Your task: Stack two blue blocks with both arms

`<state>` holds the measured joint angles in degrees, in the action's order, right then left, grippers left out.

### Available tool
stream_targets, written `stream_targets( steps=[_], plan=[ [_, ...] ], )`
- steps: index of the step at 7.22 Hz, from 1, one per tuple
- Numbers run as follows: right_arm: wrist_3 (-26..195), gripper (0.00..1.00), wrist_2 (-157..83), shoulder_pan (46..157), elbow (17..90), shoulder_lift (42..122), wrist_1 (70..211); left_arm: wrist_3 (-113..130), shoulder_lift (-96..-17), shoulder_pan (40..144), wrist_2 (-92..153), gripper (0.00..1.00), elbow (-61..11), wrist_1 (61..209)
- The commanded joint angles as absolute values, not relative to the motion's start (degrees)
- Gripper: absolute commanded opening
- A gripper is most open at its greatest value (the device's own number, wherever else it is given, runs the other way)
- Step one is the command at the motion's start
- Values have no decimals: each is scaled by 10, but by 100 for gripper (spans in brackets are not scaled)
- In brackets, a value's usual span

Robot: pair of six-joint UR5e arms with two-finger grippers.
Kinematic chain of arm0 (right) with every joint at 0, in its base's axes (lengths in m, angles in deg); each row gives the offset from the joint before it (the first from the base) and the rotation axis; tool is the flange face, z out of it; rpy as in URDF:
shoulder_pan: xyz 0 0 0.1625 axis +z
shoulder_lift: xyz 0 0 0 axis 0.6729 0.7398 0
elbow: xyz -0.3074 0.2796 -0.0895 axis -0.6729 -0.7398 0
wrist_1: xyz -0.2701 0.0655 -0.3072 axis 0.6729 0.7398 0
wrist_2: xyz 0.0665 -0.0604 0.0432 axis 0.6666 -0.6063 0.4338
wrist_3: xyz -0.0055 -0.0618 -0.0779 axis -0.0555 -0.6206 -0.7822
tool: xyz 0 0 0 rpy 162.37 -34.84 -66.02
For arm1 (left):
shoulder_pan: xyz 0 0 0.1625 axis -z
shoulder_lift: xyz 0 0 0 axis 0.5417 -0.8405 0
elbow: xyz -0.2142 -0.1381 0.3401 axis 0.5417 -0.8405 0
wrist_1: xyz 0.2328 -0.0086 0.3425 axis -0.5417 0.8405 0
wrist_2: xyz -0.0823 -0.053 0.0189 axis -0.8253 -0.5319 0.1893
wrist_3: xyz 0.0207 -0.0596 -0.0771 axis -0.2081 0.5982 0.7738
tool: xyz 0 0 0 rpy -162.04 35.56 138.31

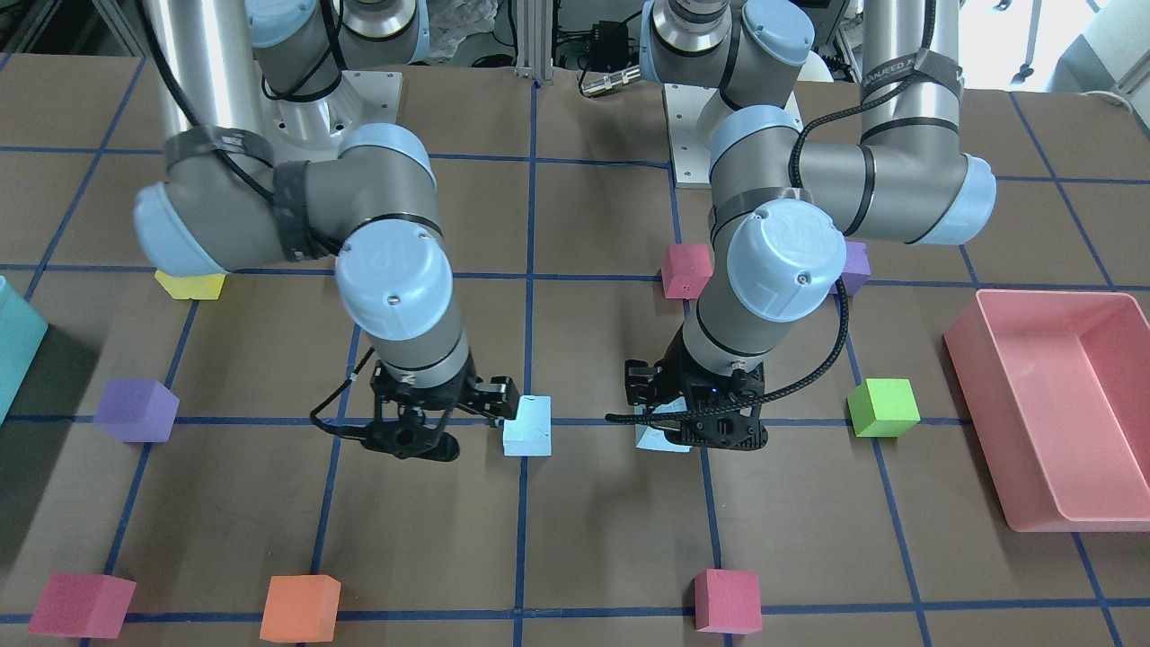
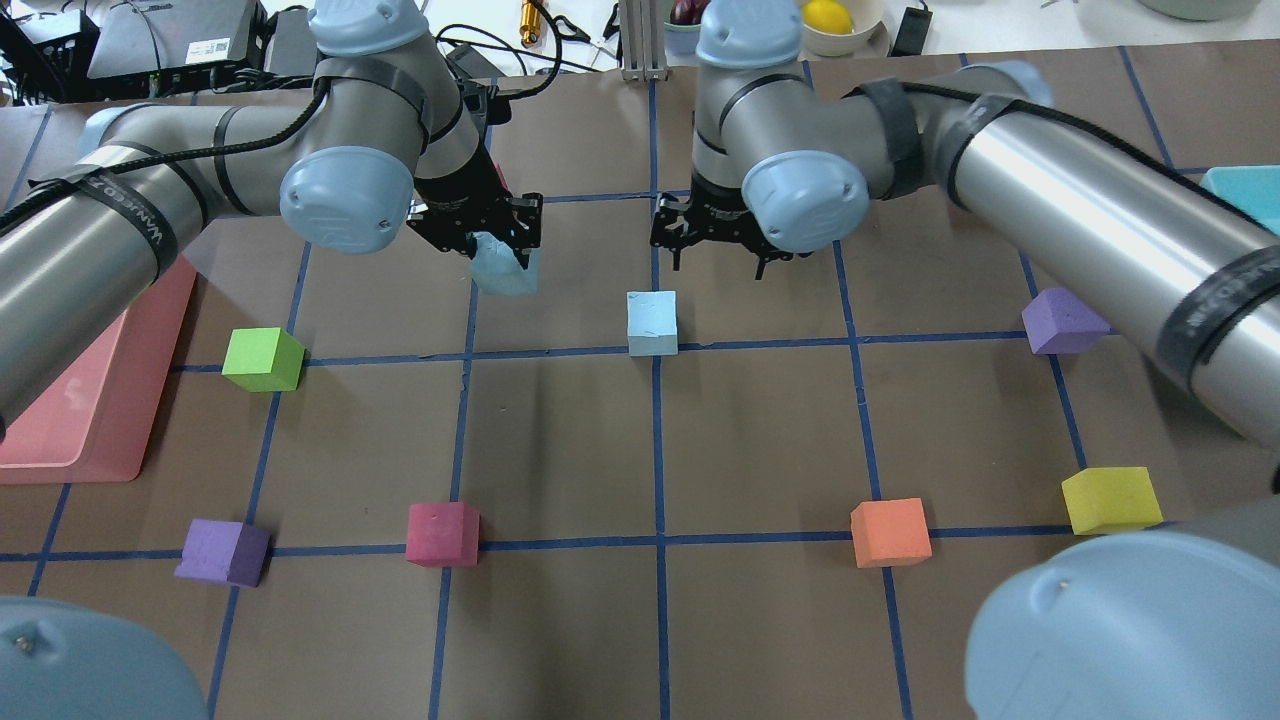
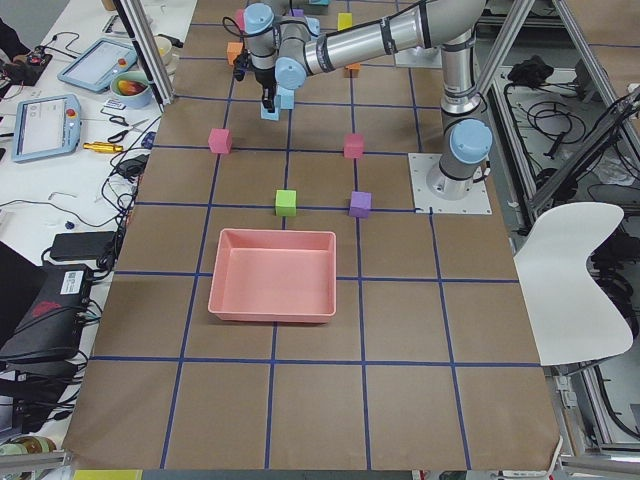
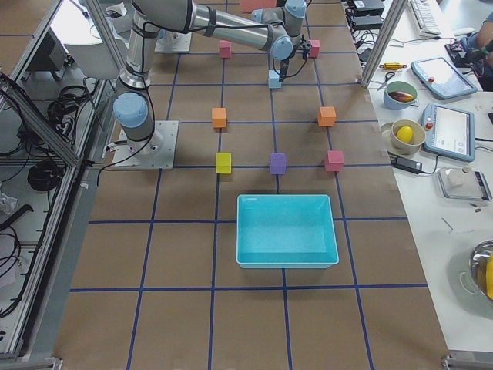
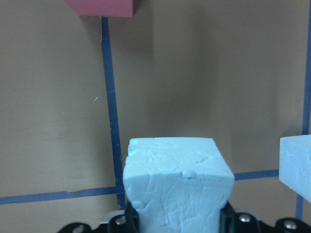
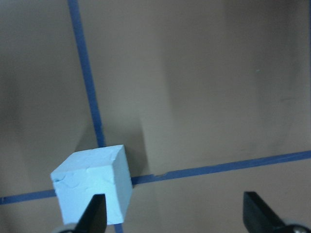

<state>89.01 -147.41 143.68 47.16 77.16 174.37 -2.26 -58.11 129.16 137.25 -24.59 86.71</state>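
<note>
Blue blocks are not yet stacked: one blue block (image 5: pixel 177 187) is clamped between the left fingers (image 5: pixel 224 218), jutting well past their tips and seemingly clear of the table (image 2: pixel 560 450). The other blue block (image 6: pixel 92 189) rests on the table off to one side of those fingers, near but not beneath them. The right fingers (image 6: pixel 95 213) are spread wide and hold nothing. The resting block is not in their gap; it lies ahead of one fingertip and mostly to its outer side. Whether that tip touches the foam is hard to tell from the wrist view. The first risk lies there: if the right fingers descend or close from this offset, one tip would likely land on the block's top edge or shove it sideways. That would skew or slide the base just as the carried block arrives. The second risk is placement: the held block must travel sideways, and a small misalignment would leave it overhanging, so the light foam could tip off once the left fingers let go, or cling to a pad and lift away. The third is crowding, since both sets of fingers are near the same block and could knock each other or the stack.
</note>
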Motion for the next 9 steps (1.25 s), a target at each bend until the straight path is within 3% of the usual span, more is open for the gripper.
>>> stream_targets(
  steps=[1, 5, 8, 9],
  plan=[
    [834, 100, -1475, 1357, 477, 852, 1669, 55, -595, 1339, 1369, 0, -223, 869],
    [787, 100, -1542, 1347, 477, 971, 1542, 145, -650, 1416, 1370, 0, -205, 817],
    [777, 100, -1529, 1355, 479, 972, 1532, 149, -664, 1431, 1372, 0, -210, 817],
    [763, 100, -1515, 1346, 480, 971, 1534, 149, -664, 1432, 1372, 8, -214, 817]
  ],
)
